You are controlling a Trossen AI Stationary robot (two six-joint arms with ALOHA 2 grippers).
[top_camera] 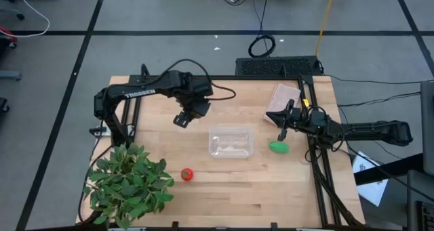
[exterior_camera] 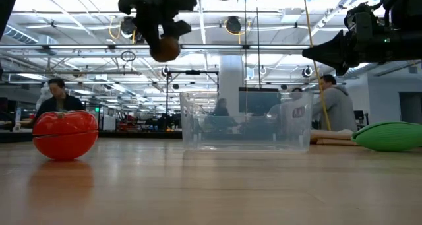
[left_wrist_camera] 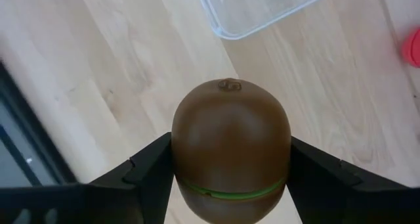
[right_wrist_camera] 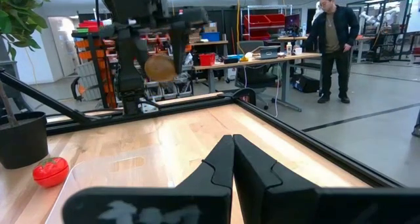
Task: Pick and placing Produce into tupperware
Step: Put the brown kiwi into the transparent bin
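My left gripper (top_camera: 182, 119) hangs high above the table, left of and beyond the clear tupperware (top_camera: 230, 141), and is shut on the brown kiwi (left_wrist_camera: 230, 142). The low view shows the kiwi (exterior_camera: 165, 48) well above the tupperware (exterior_camera: 245, 123). A red tomato (top_camera: 186, 174) rests on the wood near the table's front, and the green oblong piece (top_camera: 279, 147) lies just right of the tupperware. Above and slightly behind that green piece, my right gripper (top_camera: 283, 127) is shut on nothing, its fingers (right_wrist_camera: 233, 159) closed together. My left gripper pinches the kiwi between its two fingers (left_wrist_camera: 152, 166), one on each side of its wide middle (left_wrist_camera: 187, 152). It comes from above, pointing down. The kiwi is lifted clear of the table, its stem end (left_wrist_camera: 229, 85) pointing away from the gripper.
A large leafy plant (top_camera: 129, 183) fills the table's front left corner. A pinkish-tan flat packet (top_camera: 285, 99) lies near the far right corner. Black frame rails run along the left and right table edges. People stand in the room beyond the table.
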